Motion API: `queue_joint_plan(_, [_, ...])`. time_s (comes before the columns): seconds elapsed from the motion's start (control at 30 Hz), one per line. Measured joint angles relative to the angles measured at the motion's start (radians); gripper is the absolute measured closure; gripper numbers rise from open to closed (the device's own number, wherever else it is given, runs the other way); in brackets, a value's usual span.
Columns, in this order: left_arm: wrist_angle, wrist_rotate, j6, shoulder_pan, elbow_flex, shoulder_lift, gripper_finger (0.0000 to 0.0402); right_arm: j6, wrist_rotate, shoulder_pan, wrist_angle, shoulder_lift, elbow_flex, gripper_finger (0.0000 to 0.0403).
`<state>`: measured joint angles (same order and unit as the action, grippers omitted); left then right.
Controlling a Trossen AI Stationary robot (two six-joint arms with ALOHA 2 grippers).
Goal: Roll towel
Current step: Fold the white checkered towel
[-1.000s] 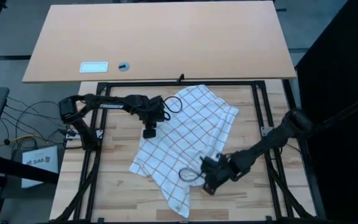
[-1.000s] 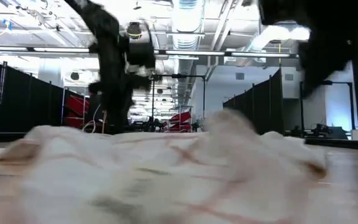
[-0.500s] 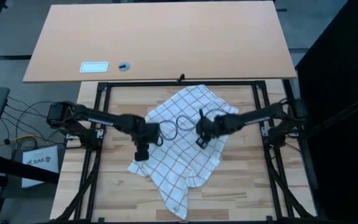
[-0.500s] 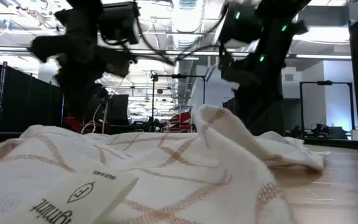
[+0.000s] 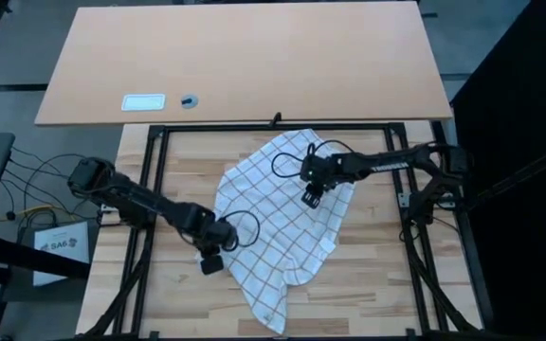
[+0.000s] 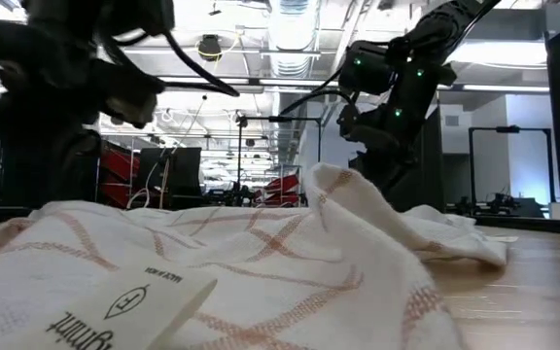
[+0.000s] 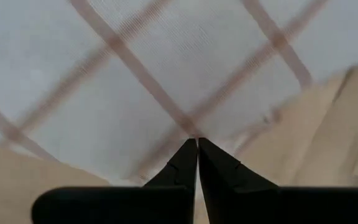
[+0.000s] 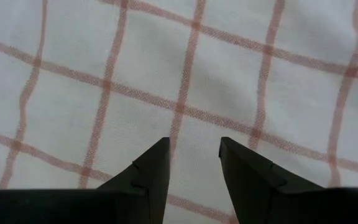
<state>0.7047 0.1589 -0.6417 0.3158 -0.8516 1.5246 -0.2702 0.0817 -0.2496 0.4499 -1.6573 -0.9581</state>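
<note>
I see the towel (image 5: 282, 223) lying crumpled and spread on the wooden surface (image 5: 173, 303), inside the black frame (image 5: 396, 152). It reaches from the far middle of the frame down toward the near edge, where one corner points to the near side.

My left claw (image 5: 212, 263) is at the left edge of the towel, low over the wood. In the left wrist view its two fingers (image 7: 182, 169) are pressed together with no gap, and their tips meet just at the border of the cloth; I cannot tell if any cloth is pinched between them.

My right claw (image 5: 310, 197) hangs over the far right part of the towel. In the right wrist view its fingers (image 8: 148, 168) stand a little apart, with the checked cloth directly below them and nothing between them.

In the low view the towel makes a raised fold near the middle, and a white label (image 6: 115, 306) lies on the cloth at the near left.
</note>
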Motion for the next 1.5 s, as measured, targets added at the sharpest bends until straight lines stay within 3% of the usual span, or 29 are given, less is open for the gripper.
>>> queue_joint_plan(0.23, [0.002,-0.025,-0.142,0.102,0.000,0.000,0.0402,0.040,-0.046,-0.037,-0.097,0.000,0.051,0.0275])
queue_joint_plan(0.4, [-0.072,-0.119,-0.177,0.103,0.054,-0.001,0.0402,0.036,-0.069,-0.040,-0.149,0.000,0.132,0.0275])
queue_joint_plan(0.63, [-0.210,-0.121,-0.243,0.111,0.133,-0.003,0.0402,0.040,-0.090,-0.054,-0.183,0.005,0.189,0.0275])
queue_joint_plan(1.2, [-0.324,-0.127,-0.599,0.418,0.169,-0.002,0.0402,0.199,-0.158,-0.296,-0.170,0.002,0.187,0.0275])
queue_joint_plan(1.37, [-0.317,-0.113,-0.573,0.407,0.145,0.000,0.0402,0.222,-0.175,-0.380,-0.143,0.004,0.145,0.0275])
queue_joint_plan(1.5, [-0.260,-0.100,-0.425,0.321,0.037,-0.051,0.0402,0.193,-0.275,-0.369,-0.105,0.064,0.071,0.0275])
